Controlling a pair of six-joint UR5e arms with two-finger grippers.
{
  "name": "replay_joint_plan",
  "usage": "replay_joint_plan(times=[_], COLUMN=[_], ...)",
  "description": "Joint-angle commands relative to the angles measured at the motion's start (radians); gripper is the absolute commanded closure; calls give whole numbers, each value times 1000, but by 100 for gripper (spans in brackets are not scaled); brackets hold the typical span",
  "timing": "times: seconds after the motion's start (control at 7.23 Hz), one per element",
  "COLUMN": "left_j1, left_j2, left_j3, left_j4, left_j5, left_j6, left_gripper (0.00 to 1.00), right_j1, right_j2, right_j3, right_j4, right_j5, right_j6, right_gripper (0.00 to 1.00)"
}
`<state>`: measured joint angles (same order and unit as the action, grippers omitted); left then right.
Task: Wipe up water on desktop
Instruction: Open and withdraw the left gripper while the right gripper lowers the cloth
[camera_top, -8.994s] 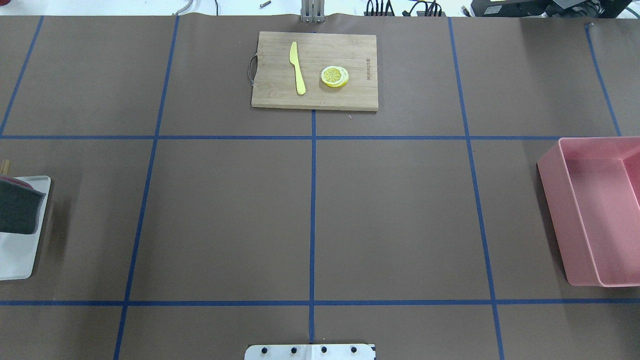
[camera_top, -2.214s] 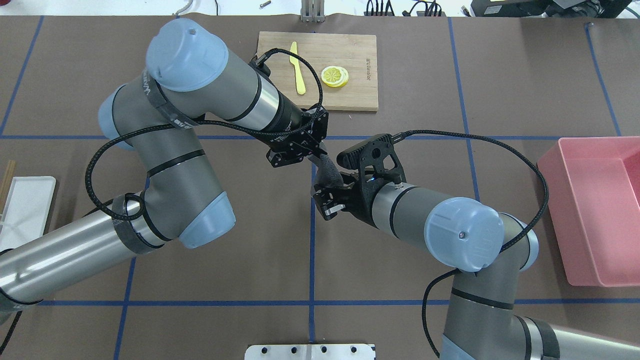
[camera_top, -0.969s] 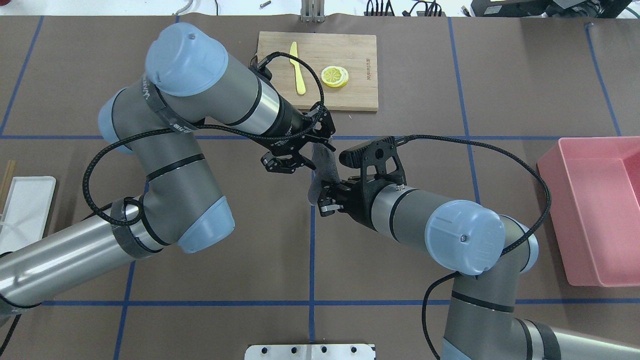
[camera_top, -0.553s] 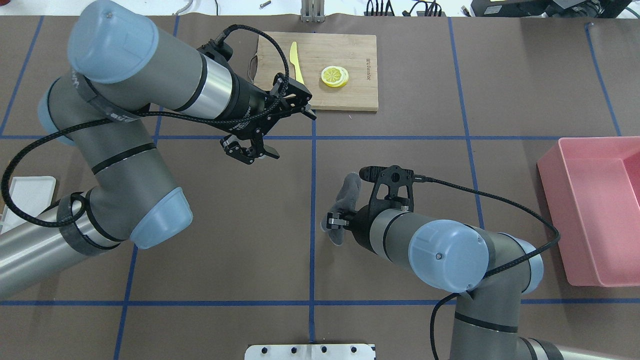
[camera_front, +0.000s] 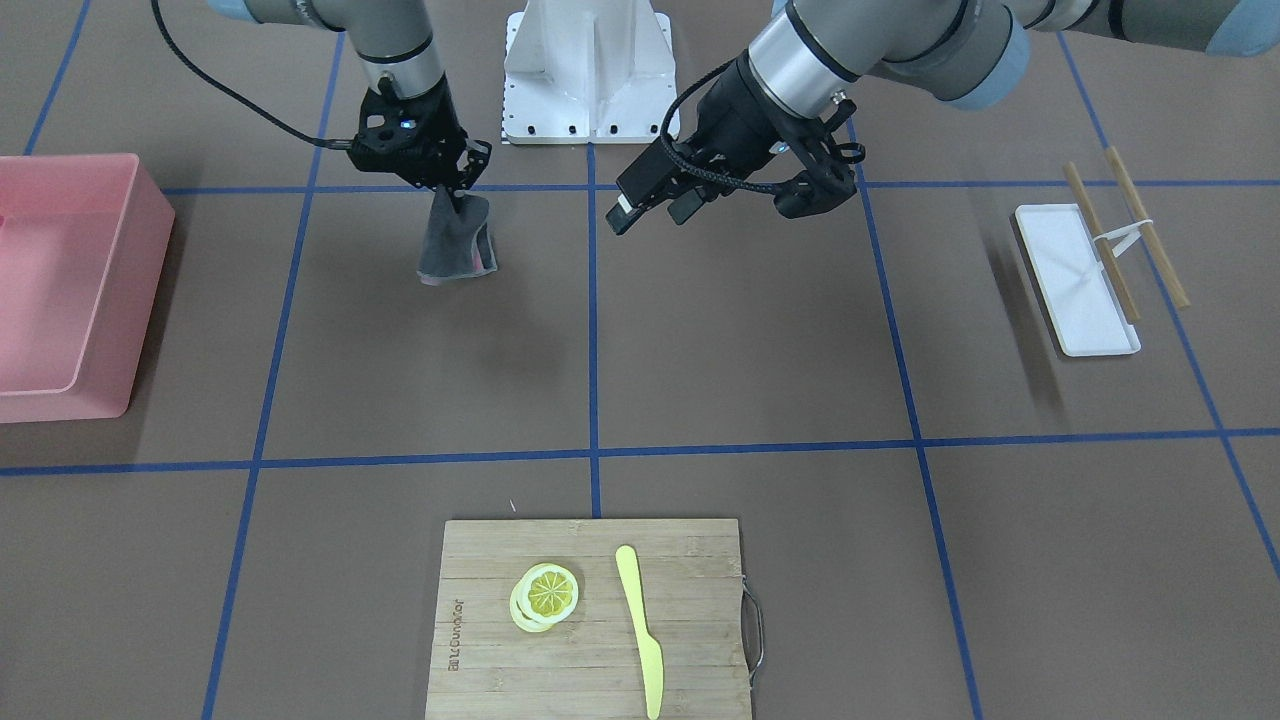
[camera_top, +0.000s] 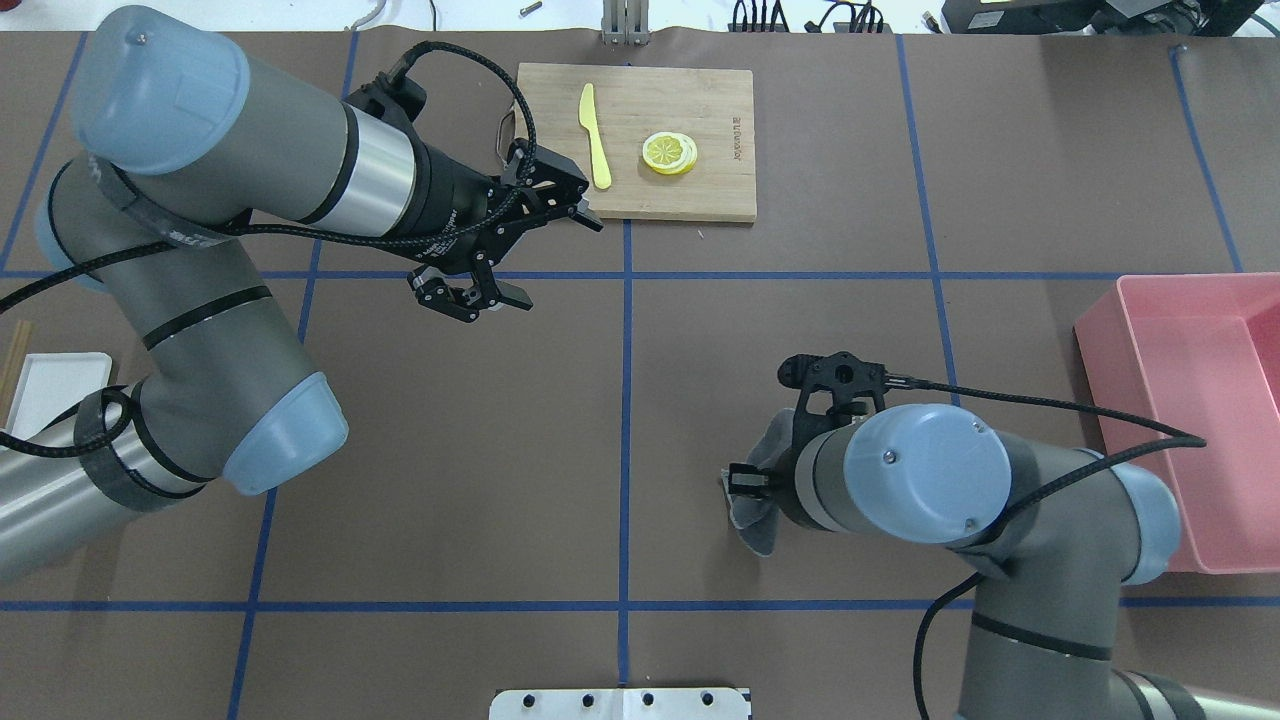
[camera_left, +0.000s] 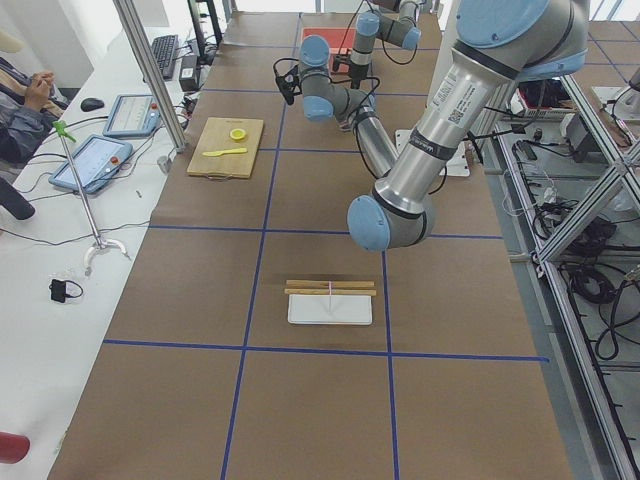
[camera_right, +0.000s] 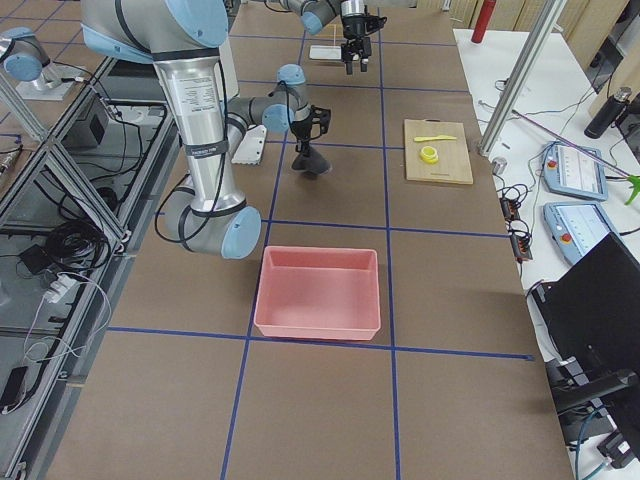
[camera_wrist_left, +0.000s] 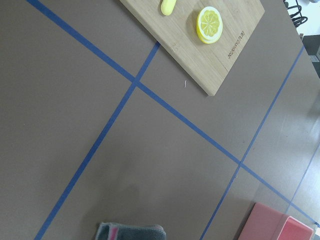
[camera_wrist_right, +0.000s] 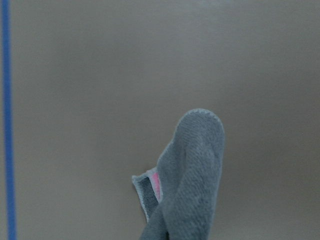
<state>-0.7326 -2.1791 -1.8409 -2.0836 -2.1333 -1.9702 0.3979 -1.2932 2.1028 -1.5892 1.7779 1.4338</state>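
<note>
Tabletop (camera_top: 800, 330): brown, ruled into rectangles by blue tape, filling the overhead view.
Right hand (camera_front: 452, 192): lower right of centre in the overhead view, fingers clamped on the top of a grey cloth (camera_front: 455, 245) with pink trim that hangs towards the tabletop.
Left hand (camera_top: 562, 262): upper left of centre, fingers spread wide, holding nothing.
Cutting board (camera_top: 720, 100): top centre, carrying a yellow knife (camera_top: 595, 135) and lemon slices (camera_top: 669, 152); the engraved brand mark is too small to read.
Pink bin (camera_top: 1100, 400): right edge.

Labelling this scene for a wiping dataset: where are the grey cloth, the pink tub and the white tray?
grey cloth (camera_front: 455, 245): front-facing view, middle of its fold.
pink tub (camera_front: 130, 300): front-facing view, outer side wall.
white tray (camera_front: 1062, 262): front-facing view, bare surface.
</note>
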Motion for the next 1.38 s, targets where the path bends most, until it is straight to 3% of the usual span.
replay_joint_plan(times=[0.0,0.28,0.55,0.97,1.25], left_j1=[-14,-48,-158,-247,-354], left_j2=[15,59,126,261,364], left_j3=[-8,-38,-81,-101,-110], left_j4=[-1,2,2,2,2], left_j5=[-5,-11,-148,-209,-229], left_j6=[1,2,4,208,386], left_gripper=[3,3,3,3,2], right_j1=[171,257,211,69,-16], right_j2=[-188,-230,-114,238,387], right_j3=[8,8,-38,-254,-384], right_j4=[-9,-9,-23,-11,78], right_j5=[181,230,235,218,114], right_j6=[-223,-343,-319,-42,95], right_gripper=[100,100,100,100,100])
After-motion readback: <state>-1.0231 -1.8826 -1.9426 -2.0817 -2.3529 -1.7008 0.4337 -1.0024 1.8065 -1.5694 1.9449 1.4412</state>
